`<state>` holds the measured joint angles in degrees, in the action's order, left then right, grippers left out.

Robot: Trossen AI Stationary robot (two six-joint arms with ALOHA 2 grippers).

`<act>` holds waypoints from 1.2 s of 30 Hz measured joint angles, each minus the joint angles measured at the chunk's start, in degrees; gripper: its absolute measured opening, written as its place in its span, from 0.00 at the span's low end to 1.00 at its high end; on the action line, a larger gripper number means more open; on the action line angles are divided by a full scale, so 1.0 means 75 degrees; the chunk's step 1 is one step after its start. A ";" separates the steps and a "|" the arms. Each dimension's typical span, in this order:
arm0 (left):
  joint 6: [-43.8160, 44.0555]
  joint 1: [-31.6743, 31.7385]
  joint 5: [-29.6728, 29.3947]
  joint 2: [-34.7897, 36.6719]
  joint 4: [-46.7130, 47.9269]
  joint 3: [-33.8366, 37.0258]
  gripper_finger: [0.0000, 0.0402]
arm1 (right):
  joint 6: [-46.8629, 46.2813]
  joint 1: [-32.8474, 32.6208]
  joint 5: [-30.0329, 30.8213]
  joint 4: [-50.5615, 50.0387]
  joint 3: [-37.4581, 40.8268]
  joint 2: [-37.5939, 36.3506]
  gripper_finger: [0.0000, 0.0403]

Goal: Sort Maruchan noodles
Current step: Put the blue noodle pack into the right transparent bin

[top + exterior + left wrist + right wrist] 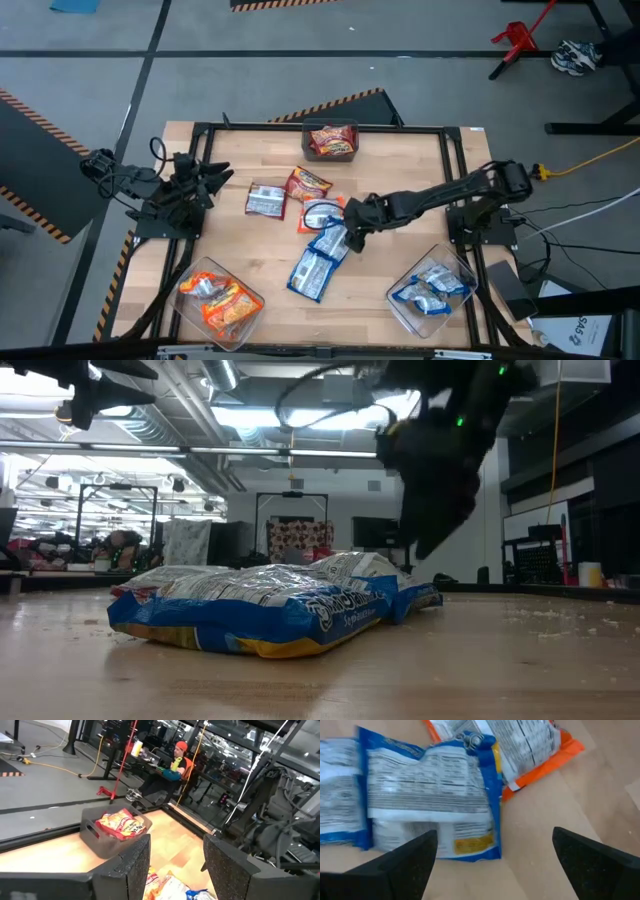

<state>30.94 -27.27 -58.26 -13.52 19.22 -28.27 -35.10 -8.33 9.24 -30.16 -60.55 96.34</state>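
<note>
Blue packets mid-table, right gripper poised above them

The Maruchan noodles (318,262) still loose lie mid-table, blue ones overlapping beside an orange packet (540,745); the right gripper (352,238) hangs over them, fingers wide apart, holding nothing; better to straddle one blue packet's edge than pinch two; the left gripper (172,865) waits at the table's left side, fingers apart; only the high view shows the three bins (432,288); only the right wrist view shows the overlap clearly.

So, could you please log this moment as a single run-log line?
right claw: open, over blue packet mid-table | left claw: open, idle at left edge | held: nothing | loose packets remain between the bins
</note>
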 joint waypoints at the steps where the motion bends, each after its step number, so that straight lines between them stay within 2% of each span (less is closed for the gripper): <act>1: 0.0003 -0.0001 0.0004 0.0000 0.0045 0.0000 0.44 | 0.0150 0.0037 0.0038 0.0210 0.0038 0.0132 0.94; 6: 0.0003 -0.0002 0.0004 0.0000 0.0138 0.0001 0.44 | 0.0718 0.0034 -0.0004 0.0769 0.0038 0.0801 0.94; 10: 0.0006 0.0000 -0.0009 0.0000 0.0160 0.0002 0.44 | 0.0592 0.0035 -0.0291 0.0929 0.0021 0.1200 0.94; 13: 0.0006 0.0000 -0.0012 0.0000 0.0179 0.0000 0.44 | 0.0266 0.0037 -0.0497 0.0901 0.0003 0.1337 0.89; 18: 0.0003 -0.0002 -0.0023 -0.0002 0.0181 0.0001 0.44 | 0.0042 0.0014 -0.0562 0.0851 0.0012 0.1296 0.64; 26: 0.0000 0.0000 -0.0108 0.0000 0.0181 0.0000 0.44 | -0.0080 0.0011 -0.0642 0.0597 -0.0320 0.1322 0.07; 28: 0.0000 0.0000 -0.0107 -0.0001 0.0188 0.0003 0.44 | -0.0070 0.0011 -0.0645 0.0447 -0.0486 0.1328 0.03; 36: -0.0001 0.0000 -0.0111 0.0000 0.0182 0.0001 0.44 | -0.0142 0.0016 -0.0812 -0.0508 -0.1393 0.1222 0.01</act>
<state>30.93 -27.27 -59.09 -13.52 20.58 -28.26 -36.17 -8.21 3.15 -33.97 -71.00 105.51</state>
